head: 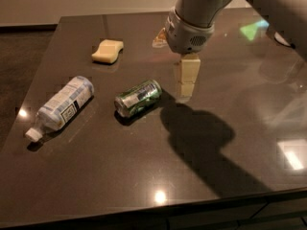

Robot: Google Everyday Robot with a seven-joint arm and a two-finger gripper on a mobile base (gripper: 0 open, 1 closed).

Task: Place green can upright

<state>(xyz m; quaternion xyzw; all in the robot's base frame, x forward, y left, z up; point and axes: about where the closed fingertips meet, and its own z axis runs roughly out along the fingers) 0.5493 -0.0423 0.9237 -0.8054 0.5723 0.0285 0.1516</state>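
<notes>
Green can (138, 97): lies on its side near the middle of the dark table (120, 176).
Gripper (185, 85): points down just right of the can, not touching it. Its fingers are apart.
Bottle (62, 104): lies on its side, left of the can.
Yellow sponge (107, 51): farther back — well apart from the can.

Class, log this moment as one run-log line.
small shiny green metal can: lying on its side on dark table | hand: beside can, not touching it | upright: not yet
</notes>
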